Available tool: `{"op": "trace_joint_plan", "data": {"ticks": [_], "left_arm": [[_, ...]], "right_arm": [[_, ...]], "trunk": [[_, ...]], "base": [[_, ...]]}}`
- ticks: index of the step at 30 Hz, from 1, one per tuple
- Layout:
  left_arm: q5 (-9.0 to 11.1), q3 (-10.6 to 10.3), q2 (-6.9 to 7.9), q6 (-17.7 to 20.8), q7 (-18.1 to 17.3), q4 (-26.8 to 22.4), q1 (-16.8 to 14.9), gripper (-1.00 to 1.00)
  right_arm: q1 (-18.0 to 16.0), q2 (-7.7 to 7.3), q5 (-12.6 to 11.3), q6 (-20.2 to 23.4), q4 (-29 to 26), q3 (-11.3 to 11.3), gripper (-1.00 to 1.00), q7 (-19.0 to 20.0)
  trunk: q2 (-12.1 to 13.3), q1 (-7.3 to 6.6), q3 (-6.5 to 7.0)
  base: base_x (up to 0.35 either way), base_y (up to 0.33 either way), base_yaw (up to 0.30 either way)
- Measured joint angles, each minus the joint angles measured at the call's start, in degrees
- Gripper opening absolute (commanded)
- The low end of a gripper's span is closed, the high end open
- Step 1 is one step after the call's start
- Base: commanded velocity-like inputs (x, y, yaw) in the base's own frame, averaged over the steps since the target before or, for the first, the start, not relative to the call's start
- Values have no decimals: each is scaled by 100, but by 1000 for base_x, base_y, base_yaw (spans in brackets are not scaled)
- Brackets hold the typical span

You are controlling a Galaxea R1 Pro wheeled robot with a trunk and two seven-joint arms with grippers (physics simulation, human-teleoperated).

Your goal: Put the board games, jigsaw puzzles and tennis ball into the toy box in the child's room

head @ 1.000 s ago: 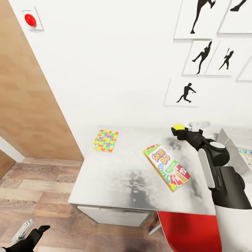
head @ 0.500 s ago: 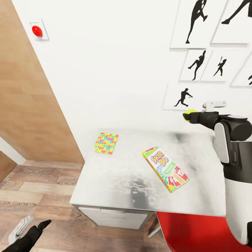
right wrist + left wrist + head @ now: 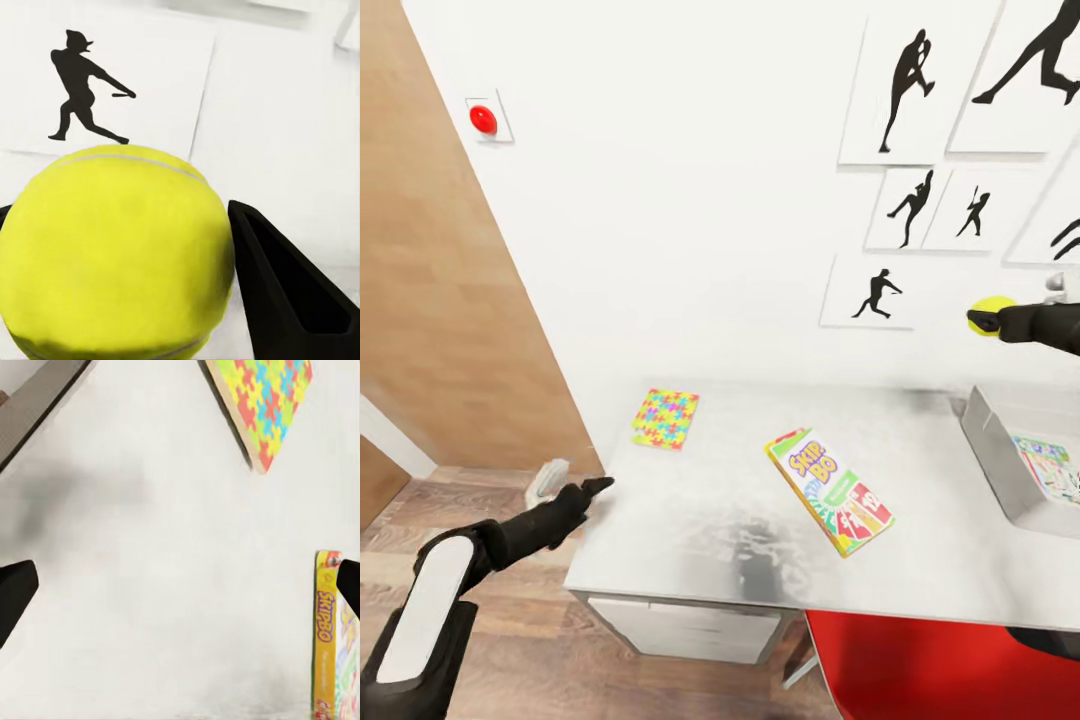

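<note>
Looks like a kid's bedroom: black baseball-player silhouette prints (image 3: 875,293) on the wall, colourful jigsaw puzzle box (image 3: 665,419) on a white table (image 3: 710,520).

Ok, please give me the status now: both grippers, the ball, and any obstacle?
Right gripper shut on tennis ball, held above toy box. Left gripper open at table edge. Nothing in the way.

bright, even light; blotchy sheen on table (image 3: 760,520).
</note>
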Motion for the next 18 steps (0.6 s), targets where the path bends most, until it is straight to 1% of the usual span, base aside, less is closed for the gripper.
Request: {"op": "trace_joint_plan", "data": {"ticks": [1,2,3,4,5,6,7,8,9,10,11,12,13,14,15,16,18], "left_arm": [[7,-321,-327,18,511,-1,-245,100],[16,-538,-495,26,760,-1,-354,100],[35,-833,-736,17,1178,-2,-509,100],[44,-1115,-924,23,1534,-2,-677,100],[34,-1235,-1000,29,1692,-2,-783,100],[118,-1431,-1111,17,1940,19,-994,100],[168,-1545,-1159,21,2058,44,-1114,100],[341,-1729,-1228,4,2290,156,-1334,100],[425,-1813,-1255,-4,2420,246,-1460,100],[654,-1941,-1296,-78,2694,468,-1741,100],[756,-1997,-1313,-116,2820,573,-1888,100],[971,-2130,-1338,-231,3041,762,-2137,100],[1075,-2229,-1347,-297,3152,842,-2249,100],[1268,-2474,-1349,-439,3363,947,-2395,100],[1404,-2731,-1345,-563,3586,1016,-2492,100],[1491,-2939,-1341,-656,3789,1056,-2549,100],[1547,-3082,-1334,-716,3935,1047,-2566,100]], "right_arm": [[6,-155,-40,-3,2,-78,-100,133],[10,-215,-88,0,3,-110,-100,184],[19,-298,-114,0,5,-153,-100,256],[28,-352,-128,0,6,-178,-100,305],[35,-372,-133,0,7,-187,-100,324],[52,-400,-128,0,13,-201,-100,351],[63,-410,-131,0,19,-206,-100,359],[91,-424,-127,0,31,-215,-100,370],[111,-429,-129,0,44,-218,-100,374],[201,-437,-137,0,72,-238,-100,380],[254,-439,-149,0,82,-250,-100,383],[397,-442,-155,-1,92,-338,-100,391],[490,-438,-169,0,88,-416,-100,395],[678,-418,-181,-2,71,-595,-100,409],[876,-391,-220,-1,55,-757,-100,472],[1077,-351,-264,1,48,-864,-100,623],[1258,-287,-292,0,52,-931,-100,793]], "trunk": [[40,-22,28],[80,-44,54],[120,-66,82],[161,-88,110],[201,-110,137],[241,-132,164],[281,-154,191],[322,-176,219],[362,-198,246],[402,-220,274],[442,-242,301],[482,-264,328],[522,-286,355],[562,-308,383],[603,-330,410],[643,-352,437],[723,-396,492]], "base": [[0,0,0],[0,0,0],[0,0,0],[0,0,0],[0,0,0],[0,0,0],[0,0,0],[0,0,0],[0,0,0],[0,0,0],[0,0,0],[0,0,0],[0,0,0],[0,0,0],[0,0,0],[0,0,0],[0,0,0]]}}
